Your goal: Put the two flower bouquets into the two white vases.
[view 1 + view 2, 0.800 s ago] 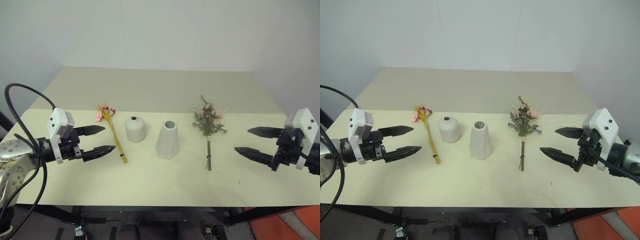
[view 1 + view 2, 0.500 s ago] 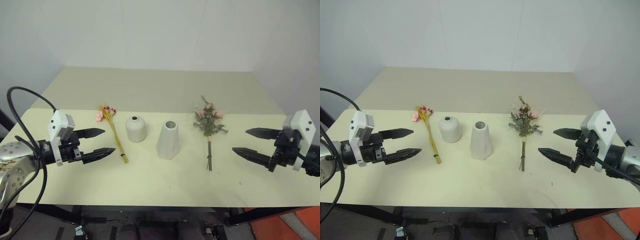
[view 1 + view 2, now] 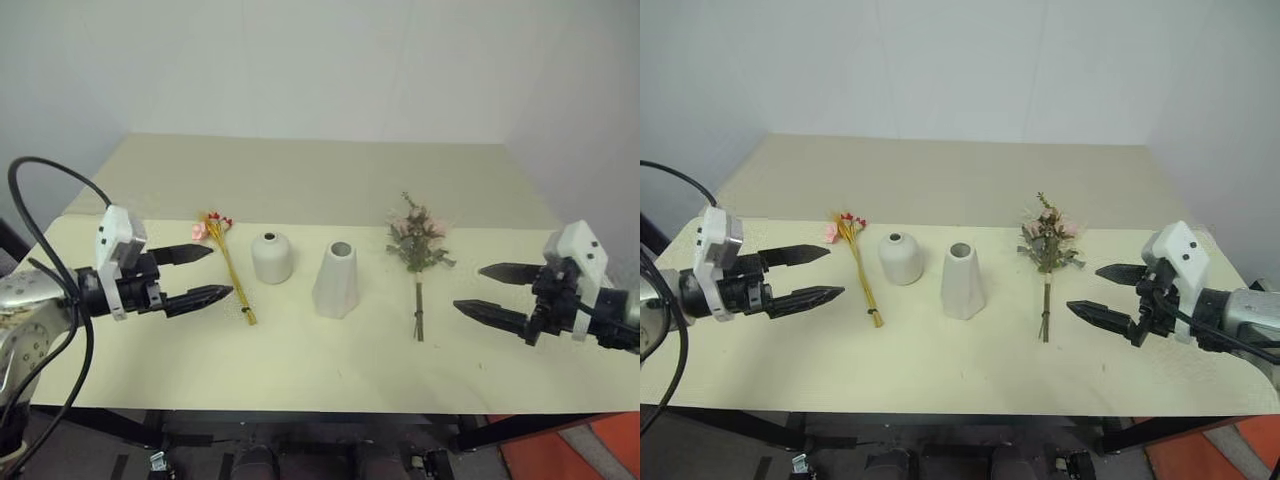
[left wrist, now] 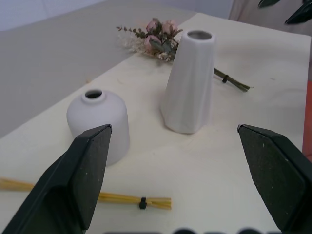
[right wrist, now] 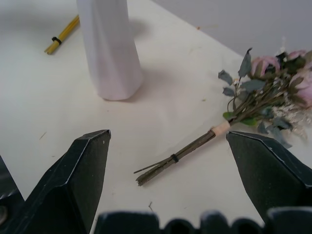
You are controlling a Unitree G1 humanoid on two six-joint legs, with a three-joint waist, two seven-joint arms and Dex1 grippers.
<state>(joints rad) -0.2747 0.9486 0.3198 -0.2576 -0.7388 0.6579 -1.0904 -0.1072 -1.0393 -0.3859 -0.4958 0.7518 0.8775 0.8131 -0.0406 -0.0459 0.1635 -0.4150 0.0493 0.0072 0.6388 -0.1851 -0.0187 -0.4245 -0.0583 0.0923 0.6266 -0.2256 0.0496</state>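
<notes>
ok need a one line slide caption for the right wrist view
Open right gripper hovering over the rose bouquet lying on the table, tall white vase just beyond.

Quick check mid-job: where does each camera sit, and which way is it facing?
Head stereo pair: above, looking forward and down at the cream table, open left gripper and right gripper.
Left wrist: between its open fingers, facing the short round white vase, tall faceted white vase and slim yellow-stemmed bouquet.
Right wrist: between its open fingers, facing the bushy pink-rose bouquet.
Both wrist views share the tall vase.
</notes>
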